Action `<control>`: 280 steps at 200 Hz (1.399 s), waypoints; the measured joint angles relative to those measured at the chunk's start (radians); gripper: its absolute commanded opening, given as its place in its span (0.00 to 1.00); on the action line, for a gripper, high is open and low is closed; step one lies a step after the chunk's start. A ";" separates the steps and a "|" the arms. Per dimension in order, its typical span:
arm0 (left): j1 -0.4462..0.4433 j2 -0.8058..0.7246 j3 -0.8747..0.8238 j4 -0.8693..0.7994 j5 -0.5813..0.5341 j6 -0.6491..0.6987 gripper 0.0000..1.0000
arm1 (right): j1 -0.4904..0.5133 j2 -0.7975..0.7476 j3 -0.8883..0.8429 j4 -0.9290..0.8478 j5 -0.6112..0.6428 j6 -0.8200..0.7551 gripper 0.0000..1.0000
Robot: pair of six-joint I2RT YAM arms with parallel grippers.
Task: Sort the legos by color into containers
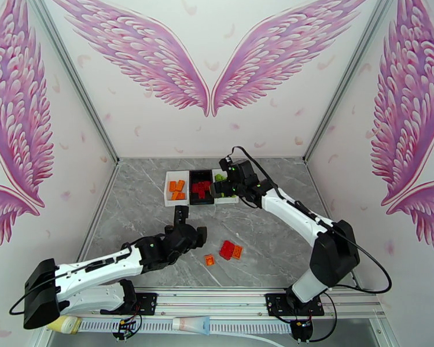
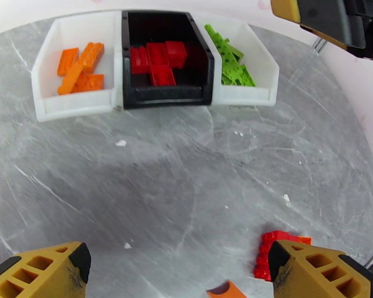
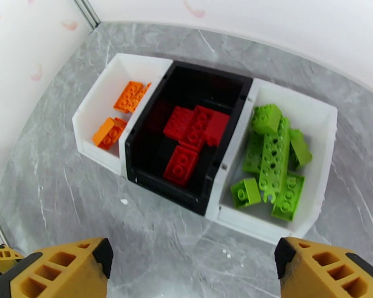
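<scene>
Right fingers (image 3: 330, 271) stand wide apart, green legos (image 3: 275, 160) lying just beyond them.

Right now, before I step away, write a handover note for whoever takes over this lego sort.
Left end effector: open, empty, over the table, one finger close to a loose red brick.
Right end effector: open, empty, above the near side of the trays.
Done: orange legos lie in the left white tray, red legos in the black tray, green legos in the right white tray.
Left: the red brick and two orange bricks on the table in front of the trays.
</scene>
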 measured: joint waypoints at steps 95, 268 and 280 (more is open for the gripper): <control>-0.097 0.353 0.133 -0.114 0.210 -0.299 0.96 | -0.059 -0.227 -0.281 -0.030 0.001 -0.004 0.92; -0.058 0.498 0.225 -0.225 0.407 -0.398 0.42 | -0.084 -0.253 -0.315 -0.032 -0.010 -0.011 0.92; -0.059 0.498 0.227 -0.229 0.408 -0.399 0.38 | -0.084 -0.253 -0.315 -0.032 -0.010 -0.011 0.92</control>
